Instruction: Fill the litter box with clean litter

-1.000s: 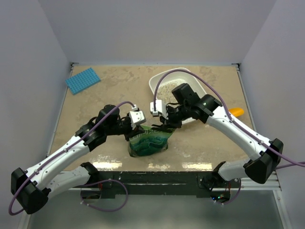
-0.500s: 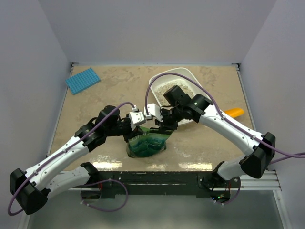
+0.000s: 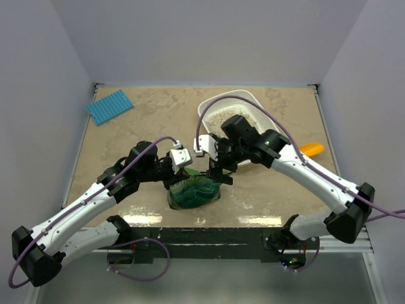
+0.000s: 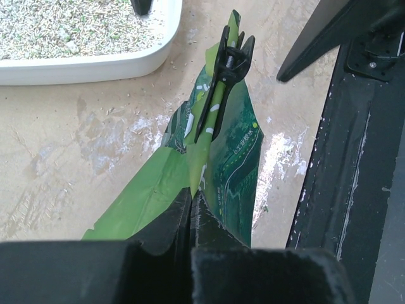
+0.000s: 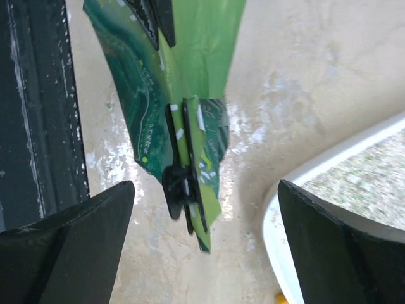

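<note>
The white litter box point(image 3: 212, 103) stands at the back right with clean litter point(image 3: 231, 118) spread inside it; its rim point(image 4: 95, 66) and litter point(image 4: 69, 25) also show in the left wrist view. A green bag point(image 3: 193, 191) stands near the table's front edge, its folded top held by a black clip point(image 4: 225, 68). My left gripper point(image 4: 192, 194) is shut on the bag's top edge. My right gripper point(image 5: 205, 191) is open, one finger on each side of the clip point(image 5: 181, 183) and clear of it.
An orange scoop point(image 3: 313, 149) lies right of the litter box, partly behind the right arm. A blue gridded mat point(image 3: 109, 106) sits at the back left. Spilled grains and pale smears mark the table around the bag. The black front rail point(image 4: 354, 190) runs close beside the bag.
My right gripper has opened and let go of the clipped bag top, staying around it. The left gripper still holds the bag, which has sagged slightly.
</note>
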You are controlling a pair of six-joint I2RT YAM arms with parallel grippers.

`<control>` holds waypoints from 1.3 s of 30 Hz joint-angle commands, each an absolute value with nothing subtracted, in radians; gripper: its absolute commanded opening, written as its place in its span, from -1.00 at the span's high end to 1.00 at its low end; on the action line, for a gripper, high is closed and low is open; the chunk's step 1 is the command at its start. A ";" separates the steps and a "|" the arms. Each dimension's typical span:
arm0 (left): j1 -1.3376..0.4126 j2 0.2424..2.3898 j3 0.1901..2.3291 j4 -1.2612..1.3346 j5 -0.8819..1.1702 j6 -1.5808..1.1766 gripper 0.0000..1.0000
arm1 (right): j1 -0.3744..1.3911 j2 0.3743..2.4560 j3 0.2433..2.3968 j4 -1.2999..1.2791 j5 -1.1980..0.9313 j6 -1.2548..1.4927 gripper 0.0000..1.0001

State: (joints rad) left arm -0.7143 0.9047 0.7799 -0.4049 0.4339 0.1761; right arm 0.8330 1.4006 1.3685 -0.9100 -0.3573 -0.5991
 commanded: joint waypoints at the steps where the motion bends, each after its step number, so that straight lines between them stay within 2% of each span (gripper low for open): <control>1: -0.716 0.897 0.805 -0.359 0.413 0.176 1.00 | 0.838 1.232 1.420 -0.769 -0.259 -0.477 -0.97; 5: -0.718 0.902 0.837 -0.377 0.397 0.178 1.00 | 0.838 1.148 1.465 -0.689 -0.086 -0.286 -0.97; 6: -0.718 0.900 0.842 -0.383 0.393 0.178 0.99 | 0.838 1.144 1.482 -0.686 0.034 -0.220 -0.97; 7: -0.718 0.899 0.847 -0.387 0.388 0.181 0.91 | 0.838 1.147 1.503 -0.716 0.087 -0.104 -0.97; 8: -0.718 0.899 0.862 -0.393 0.388 0.179 0.60 | 0.839 1.167 1.559 -0.741 0.112 -0.066 -0.97; 10: -0.718 0.897 0.882 -0.400 0.405 0.170 0.29 | 0.838 1.190 1.626 -0.802 0.107 -0.008 -0.97; 12: -0.718 0.897 0.931 -0.429 0.425 0.169 -0.36 | 0.839 1.160 1.602 -0.773 0.129 0.055 -0.97; 13: -0.718 0.900 0.981 -0.446 0.457 0.166 -0.79 | 0.838 1.143 1.573 -0.737 0.155 0.107 -0.97; 14: -0.718 0.900 1.008 -0.475 0.466 0.160 -0.99 | 0.839 1.109 1.560 -0.730 0.156 0.123 -0.97; 17: -0.718 0.891 1.097 -0.491 0.457 0.118 -1.00 | 0.838 1.069 1.523 -0.703 0.210 0.182 -0.97; 21: -0.718 0.874 1.164 -0.491 0.327 0.042 -1.00 | 0.839 1.010 1.508 -0.677 0.279 0.264 -0.97; 27: -0.716 0.876 1.215 -0.488 -0.033 -0.150 -1.00 | 0.839 0.953 1.477 -0.609 0.313 0.305 -0.97; 39: -0.718 0.864 1.213 -0.443 -0.098 -0.204 -1.00 | 0.839 0.928 1.448 -0.597 0.301 0.291 -0.97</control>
